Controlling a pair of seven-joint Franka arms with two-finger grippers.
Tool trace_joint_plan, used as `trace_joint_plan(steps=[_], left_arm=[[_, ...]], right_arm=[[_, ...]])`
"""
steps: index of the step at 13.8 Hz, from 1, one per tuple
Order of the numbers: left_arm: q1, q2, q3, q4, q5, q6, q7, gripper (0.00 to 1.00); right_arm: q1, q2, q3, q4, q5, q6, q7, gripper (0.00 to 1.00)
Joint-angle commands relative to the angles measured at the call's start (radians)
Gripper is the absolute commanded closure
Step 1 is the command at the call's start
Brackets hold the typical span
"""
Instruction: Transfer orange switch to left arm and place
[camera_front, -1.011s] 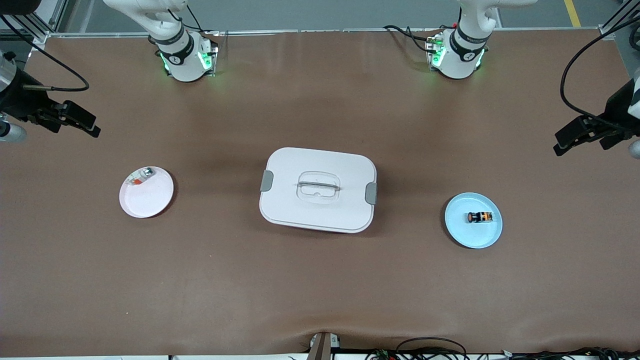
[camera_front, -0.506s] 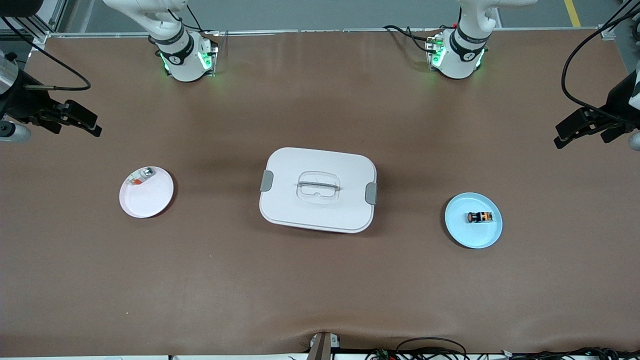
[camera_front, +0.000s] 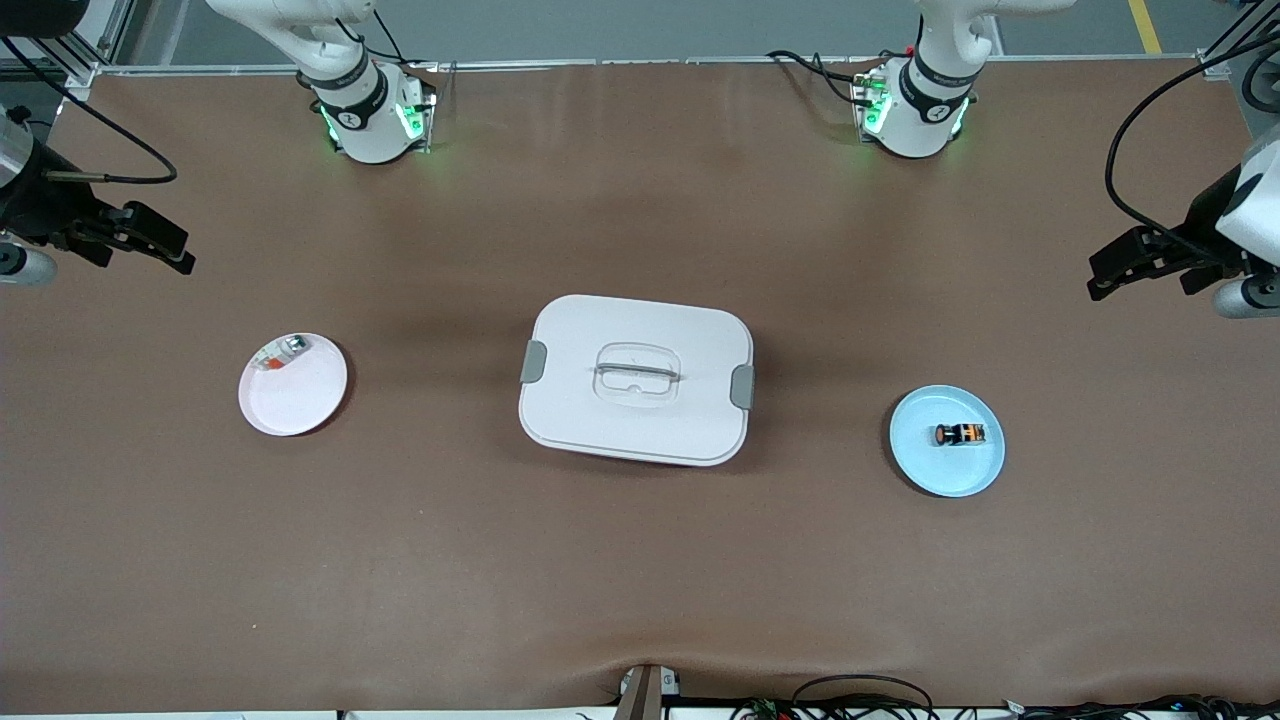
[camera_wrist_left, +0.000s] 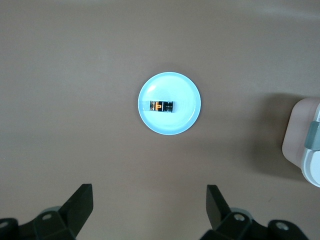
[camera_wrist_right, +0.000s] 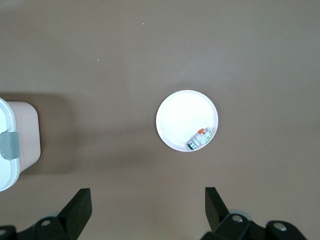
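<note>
Since a second ago, only the left claw (camera_front: 1100, 280) has shifted slightly toward bench centre. Orange switch (camera_front: 960, 434) lies in the blue plate (camera_front: 975, 475), at the box's (camera_front: 636, 378) three o'clock; pink plate (camera_front: 300, 400) with a clear piece (camera_front: 280, 352) at nine. Both claws spread, empty; right claw (camera_front: 180, 255) hovers.

Front camera high, facing arms; wrist cameras high, looking down; box (camera_front: 636, 379) shared.
</note>
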Motion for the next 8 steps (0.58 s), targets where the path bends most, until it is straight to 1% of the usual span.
trace_joint_plan(steps=[1,4,8], left_arm=[[-0.009,-0.006,0.007,0.009,-0.014,-0.025,0.006,0.00],[-0.009,-0.008,0.007,0.009,-0.017,-0.030,0.021,0.00],[-0.006,-0.008,-0.013,0.010,-0.017,-0.034,0.023,0.00]], right_arm=[[-0.016,-0.027,0.012,-0.022,-0.013,0.009,-0.006,0.00],[-0.016,-0.027,0.012,-0.022,-0.012,0.007,-0.005,0.00],[-0.015,-0.027,0.012,-0.022,-0.012,0.007,-0.005,0.00]])
